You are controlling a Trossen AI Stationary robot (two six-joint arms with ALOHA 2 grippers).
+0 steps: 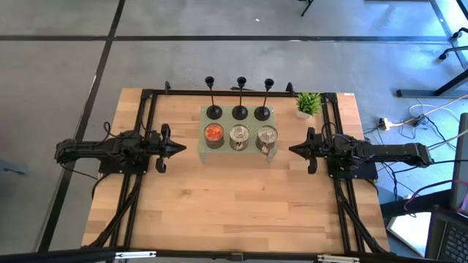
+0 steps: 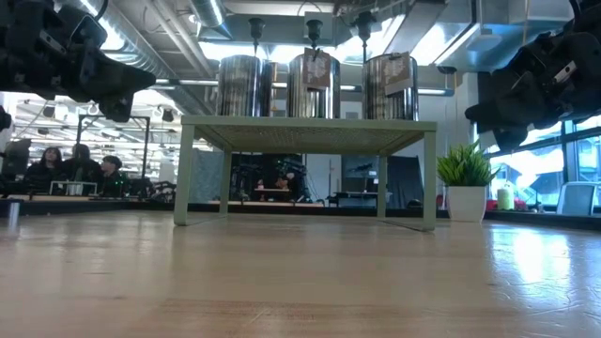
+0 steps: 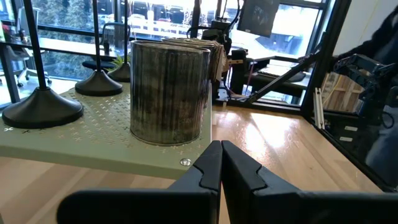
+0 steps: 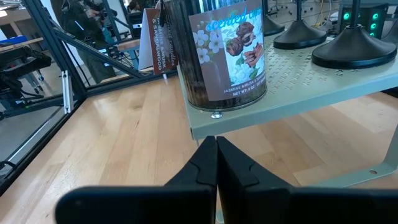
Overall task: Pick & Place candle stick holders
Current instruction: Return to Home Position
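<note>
Three black candle stick holders (image 1: 213, 111), (image 1: 240, 111), (image 1: 262, 112) stand in a row by their round bases on the far half of a pale green perforated stand (image 1: 207, 150). In front of them on the stand sit three tin cans (image 1: 239, 136). My left gripper (image 1: 183, 149) waits shut, level, left of the stand. My right gripper (image 1: 292, 150) waits shut, level, right of the stand. Both are clear of everything. The left wrist view shows three holder bases (image 3: 40, 107), (image 3: 99, 84) to the left of a can (image 3: 168, 92).
A small potted plant (image 1: 308, 104) stands at the table's far right, beside the stand. A black frame (image 1: 150, 98) runs round the table's edges. The near half of the wooden table (image 1: 234, 204) holds nothing. People sit in the room beyond (image 2: 80, 167).
</note>
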